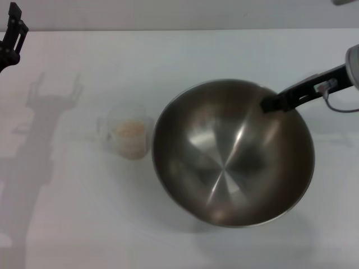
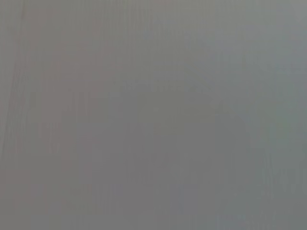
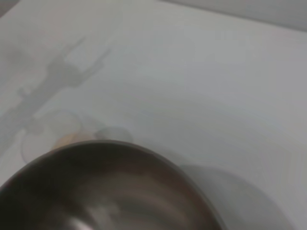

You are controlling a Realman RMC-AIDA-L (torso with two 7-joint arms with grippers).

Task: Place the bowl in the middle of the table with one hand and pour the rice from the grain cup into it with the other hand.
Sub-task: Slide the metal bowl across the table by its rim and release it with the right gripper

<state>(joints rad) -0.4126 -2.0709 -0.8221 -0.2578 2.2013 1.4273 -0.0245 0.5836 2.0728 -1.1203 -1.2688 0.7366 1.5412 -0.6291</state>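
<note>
The large steel bowl (image 1: 233, 154) sits right of the table's middle, and its rim fills the lower part of the right wrist view (image 3: 110, 191). My right gripper (image 1: 275, 104) reaches in from the right and is shut on the bowl's far right rim, one finger inside and the other hidden behind the wall. The clear grain cup (image 1: 128, 137) stands upright just left of the bowl and holds the rice (image 1: 129, 133). It shows faintly in the right wrist view (image 3: 48, 141). My left gripper (image 1: 13, 33) hangs open and empty at the far left, well away from the cup.
The white table (image 1: 67, 224) has bare surface in front of and behind the bowl and cup. Its far edge runs along the top of the head view. The left wrist view shows only a plain grey surface.
</note>
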